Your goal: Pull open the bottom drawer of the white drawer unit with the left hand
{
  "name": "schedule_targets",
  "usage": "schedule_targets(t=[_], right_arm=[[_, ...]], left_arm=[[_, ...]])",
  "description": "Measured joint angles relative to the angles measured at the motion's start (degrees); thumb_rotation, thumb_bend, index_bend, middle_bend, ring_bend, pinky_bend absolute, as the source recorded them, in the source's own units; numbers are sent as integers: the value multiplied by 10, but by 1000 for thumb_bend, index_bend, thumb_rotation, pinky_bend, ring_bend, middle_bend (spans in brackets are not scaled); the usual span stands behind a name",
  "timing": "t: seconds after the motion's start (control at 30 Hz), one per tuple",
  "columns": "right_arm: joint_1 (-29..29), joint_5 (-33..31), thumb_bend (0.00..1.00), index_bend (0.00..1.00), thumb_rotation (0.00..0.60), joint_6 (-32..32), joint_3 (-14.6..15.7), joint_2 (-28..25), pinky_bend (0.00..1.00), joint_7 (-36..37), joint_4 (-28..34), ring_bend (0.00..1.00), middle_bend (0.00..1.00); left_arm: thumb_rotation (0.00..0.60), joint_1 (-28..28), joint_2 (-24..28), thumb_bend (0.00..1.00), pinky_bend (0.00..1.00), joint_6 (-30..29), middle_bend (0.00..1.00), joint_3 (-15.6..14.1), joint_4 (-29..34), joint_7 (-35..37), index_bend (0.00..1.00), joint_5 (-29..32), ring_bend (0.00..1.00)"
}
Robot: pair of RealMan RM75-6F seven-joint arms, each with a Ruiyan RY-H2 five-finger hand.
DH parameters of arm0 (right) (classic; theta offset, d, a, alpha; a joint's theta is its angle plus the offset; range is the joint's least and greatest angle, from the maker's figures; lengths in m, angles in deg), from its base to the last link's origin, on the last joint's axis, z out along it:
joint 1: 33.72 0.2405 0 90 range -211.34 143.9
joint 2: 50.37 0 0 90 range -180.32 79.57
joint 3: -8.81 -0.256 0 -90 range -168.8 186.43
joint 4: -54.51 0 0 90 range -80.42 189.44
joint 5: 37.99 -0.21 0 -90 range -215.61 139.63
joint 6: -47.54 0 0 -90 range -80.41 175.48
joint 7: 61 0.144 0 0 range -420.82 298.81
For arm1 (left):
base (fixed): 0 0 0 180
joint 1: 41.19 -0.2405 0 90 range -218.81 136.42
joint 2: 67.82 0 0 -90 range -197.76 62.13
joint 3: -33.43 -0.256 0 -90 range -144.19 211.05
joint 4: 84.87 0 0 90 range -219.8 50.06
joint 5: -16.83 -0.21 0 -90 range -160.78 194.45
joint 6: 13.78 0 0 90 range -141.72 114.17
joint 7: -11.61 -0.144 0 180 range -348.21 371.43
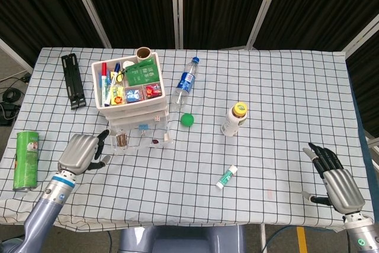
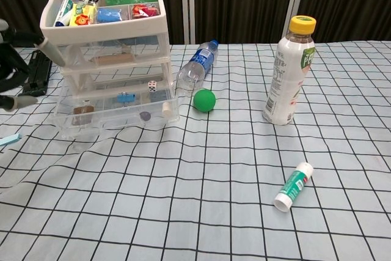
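Drawer unit: the white drawer unit (image 1: 131, 96) is set on the far left part of the checked tablecloth (image 1: 266, 99); pens and small packets are held in its open top tray.
Bottom drawer: the clear bottom drawer (image 2: 116, 111) is seen pulled out toward the near side, past the two drawers above it; a few small items are lying inside.
Left hand: the left hand (image 1: 82, 152) is held just left of the drawer front, fingers partly curled and spread, nothing gripped; whether a fingertip is touching the drawer cannot be told.
Right hand: the right hand (image 1: 334, 176) is kept at the near right edge, fingers apart, nothing held.
Other objects: a water bottle (image 1: 185, 82) is laid on its side right of the unit, with a green ball (image 1: 188, 120) just near of it. A yellow-capped bottle (image 1: 235, 118) is stood upright further right, and a small tube (image 1: 226, 177) is lying nearer. A green can (image 1: 25, 159) is placed at the near left edge, a black folded object (image 1: 72, 80) at the far left.
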Motion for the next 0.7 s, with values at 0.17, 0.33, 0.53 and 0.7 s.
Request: schedule_targets(t=[0.17, 0.33, 0.53, 0.7], right_arm=[[1, -3, 17, 0, 600, 3, -1, 0, 0, 2, -1, 0, 0], [2, -8, 18, 0, 600, 7, -2, -1, 0, 8, -2, 0, 0], [6, -17, 17, 0, 600, 15, -6, -2, 0, 17, -6, 0, 0], [9, -33, 17, 0, 600, 22, -13, -3, 0, 27, -12, 0, 0]], left_arm=[[600, 5, 11, 356, 718, -8, 781, 10, 14, -42, 322, -3, 806], [600, 27, 9, 410, 718, -6, 785, 29, 19, -102, 338, 27, 806], [600, 67, -16, 411, 718, 3, 800, 51, 3, -172, 394, 70, 807], [600, 101, -27, 411, 729, 23, 843, 62, -12, -221, 483, 104, 837]])
